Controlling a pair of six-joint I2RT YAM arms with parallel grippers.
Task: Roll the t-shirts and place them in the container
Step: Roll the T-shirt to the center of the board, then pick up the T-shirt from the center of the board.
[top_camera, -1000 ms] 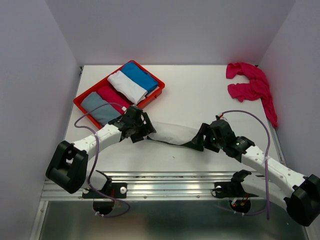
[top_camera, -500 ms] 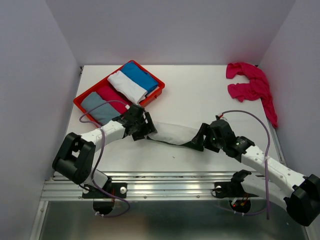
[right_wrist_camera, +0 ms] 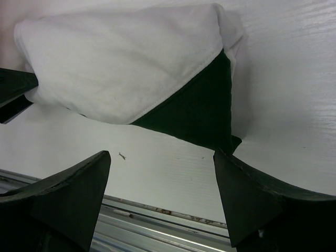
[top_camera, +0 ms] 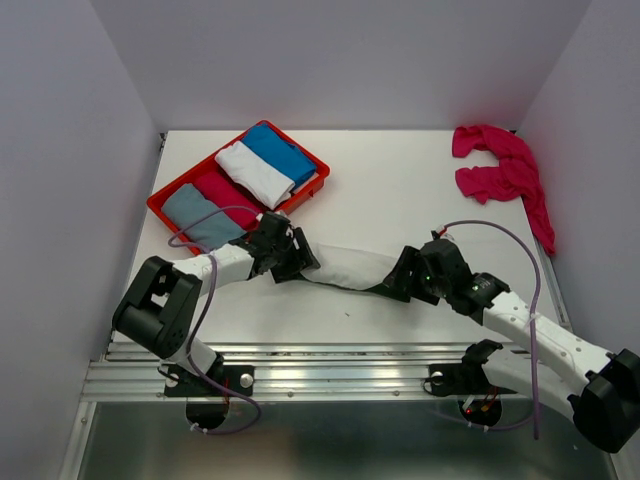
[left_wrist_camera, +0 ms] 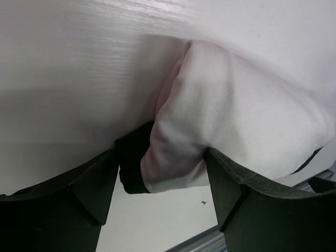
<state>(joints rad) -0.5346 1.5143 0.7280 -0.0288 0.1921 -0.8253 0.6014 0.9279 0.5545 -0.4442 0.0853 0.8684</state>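
Cream t-shirt point(top_camera: 345, 268), rolled up: left gripper point(left_wrist_camera: 161, 157) straddles one end, squeeze unclear; right gripper point(right_wrist_camera: 161, 155) gapes open at the green end, probably so nothing unwinds.

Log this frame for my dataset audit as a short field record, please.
rolled shirt: cream-white cloth t-shirt with dark green sleeves, rolled, lying on the white table
left claw: open, straddling the roll's left end
right claw: open, at the roll's green end, not gripping
waiting shirt: magenta-pink cloth t-shirt, crumpled, far right corner
red plastic tray: holds four cloth bundles
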